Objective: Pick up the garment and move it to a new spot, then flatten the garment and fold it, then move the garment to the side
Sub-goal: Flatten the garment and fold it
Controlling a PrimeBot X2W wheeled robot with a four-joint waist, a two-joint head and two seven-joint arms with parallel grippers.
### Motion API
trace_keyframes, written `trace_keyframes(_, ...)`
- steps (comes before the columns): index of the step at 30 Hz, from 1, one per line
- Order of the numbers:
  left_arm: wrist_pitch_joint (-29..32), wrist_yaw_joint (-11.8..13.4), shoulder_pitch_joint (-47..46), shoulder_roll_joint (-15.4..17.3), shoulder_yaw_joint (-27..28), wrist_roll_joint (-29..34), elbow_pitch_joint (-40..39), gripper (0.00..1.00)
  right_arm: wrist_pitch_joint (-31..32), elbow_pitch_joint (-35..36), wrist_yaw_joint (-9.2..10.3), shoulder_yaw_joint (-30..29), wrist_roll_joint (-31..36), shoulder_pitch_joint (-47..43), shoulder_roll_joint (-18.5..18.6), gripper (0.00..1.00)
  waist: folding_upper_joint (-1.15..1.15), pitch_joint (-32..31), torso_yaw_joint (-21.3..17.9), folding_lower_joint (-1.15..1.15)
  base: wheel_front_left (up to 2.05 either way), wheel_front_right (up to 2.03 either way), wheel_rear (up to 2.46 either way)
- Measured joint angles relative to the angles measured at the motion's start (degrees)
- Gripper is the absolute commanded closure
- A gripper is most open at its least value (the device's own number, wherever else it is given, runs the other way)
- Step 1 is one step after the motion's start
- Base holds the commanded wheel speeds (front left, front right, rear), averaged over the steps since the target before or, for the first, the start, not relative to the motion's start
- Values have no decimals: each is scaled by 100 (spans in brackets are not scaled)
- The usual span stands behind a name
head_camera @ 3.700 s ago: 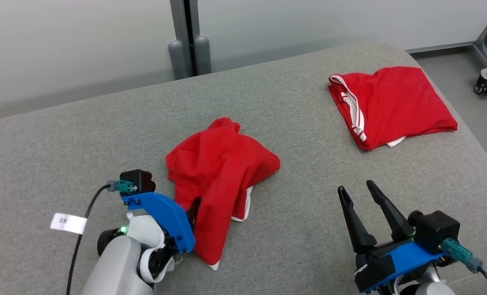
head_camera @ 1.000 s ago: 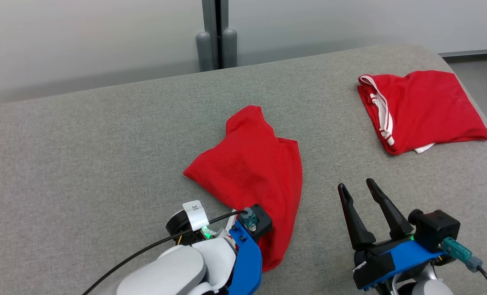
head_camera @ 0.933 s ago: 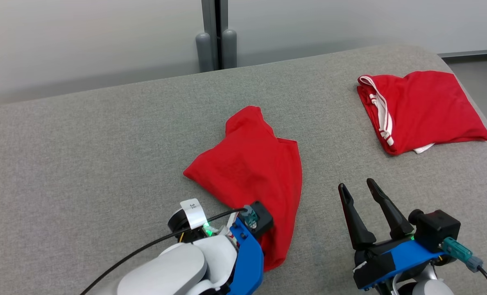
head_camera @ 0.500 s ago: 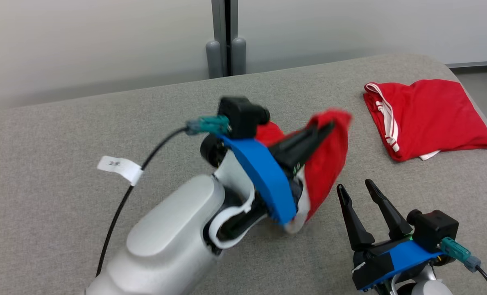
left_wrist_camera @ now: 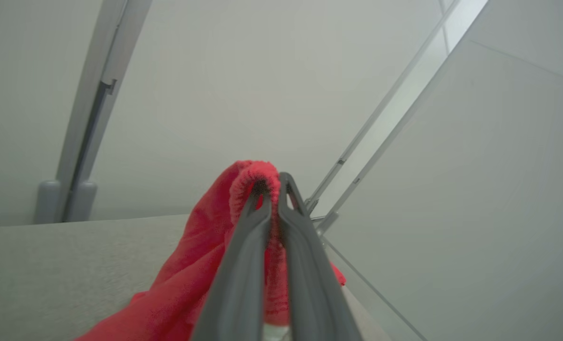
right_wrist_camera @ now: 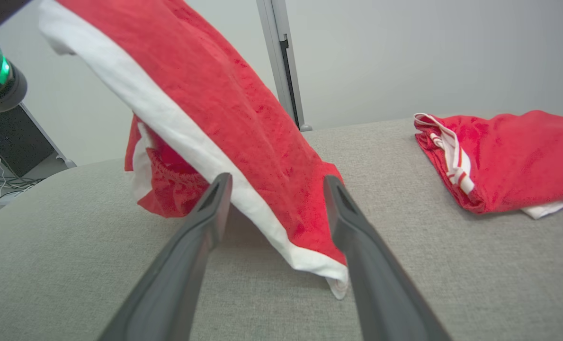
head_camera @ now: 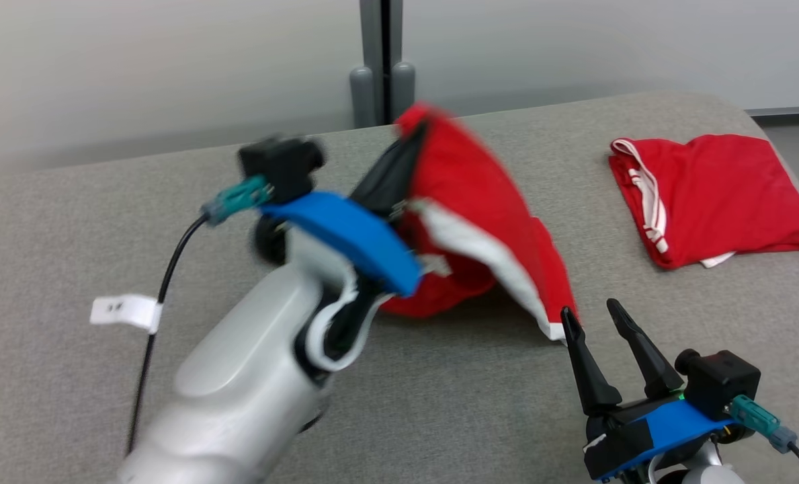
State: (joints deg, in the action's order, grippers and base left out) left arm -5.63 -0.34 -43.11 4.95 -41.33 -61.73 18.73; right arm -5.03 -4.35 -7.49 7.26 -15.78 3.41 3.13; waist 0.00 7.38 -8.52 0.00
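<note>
The garment (head_camera: 480, 202) is red with white trim. It hangs from my left gripper (head_camera: 421, 129), which is raised above the middle of the grey surface (head_camera: 103, 222) and shut on the cloth's top edge. Its lower corner still touches the surface. In the left wrist view the fingers (left_wrist_camera: 243, 265) pinch a red fold of the garment (left_wrist_camera: 201, 265) at their tips. My right gripper (head_camera: 591, 316) rests open at the lower right, just by the garment's white-hemmed corner. The right wrist view has that corner of the garment (right_wrist_camera: 262, 137) draping down between its spread fingers (right_wrist_camera: 186, 255).
A second red garment (head_camera: 715, 195) with white stripes lies folded at the far right of the surface. A grey post (head_camera: 380, 60) stands behind the surface against the pale wall. The surface's left half is bare.
My left gripper closed on the garment and lifted it up and away from me, so the cloth now hangs stretched instead of lying crumpled. The right gripper stayed put. The camera shifted slightly.
</note>
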Motion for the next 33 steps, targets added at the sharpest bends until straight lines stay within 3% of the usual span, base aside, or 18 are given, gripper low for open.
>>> trace_keyframes(3, 120, 400, 411, 528, -146, 287, 532, 100, -8, 0, 1, -8, -1, -30, -1, 0, 0, 34, 125, 0, 0, 0, 0)
trace_keyframes(6, 254, 667, 854, 801, -180, 260, 784, 100, -10, 11, 0, -11, 0, -26, -9, 0, 0, 73, 269, 0, 0, 0, 0)
trace_keyframes(12, 305, 1096, 1490, 1158, -101, 178, 892, 100, -2, 31, 0, -19, 10, -2, -11, 0, 0, 123, 605, 0, 0, 0, 0)
trace_keyframes(17, 202, 1335, 1874, 1211, -3, 65, 766, 100, 21, 42, 0, -25, 19, 26, -11, 0, 0, 121, 828, 0, 0, 0, 0)
trace_keyframes(23, 90, 1491, 2503, 1358, 141, -132, -59, 100, 25, 54, 0, -32, 19, 25, -11, 0, 0, 97, 877, 0, 0, 0, 0)
trace_keyframes(33, 399, 2101, 3487, 1919, 188, -381, -1960, 100, 27, 66, 0, -15, 16, -8, -5, 0, 0, 174, 735, 0, 0, 0, 0)
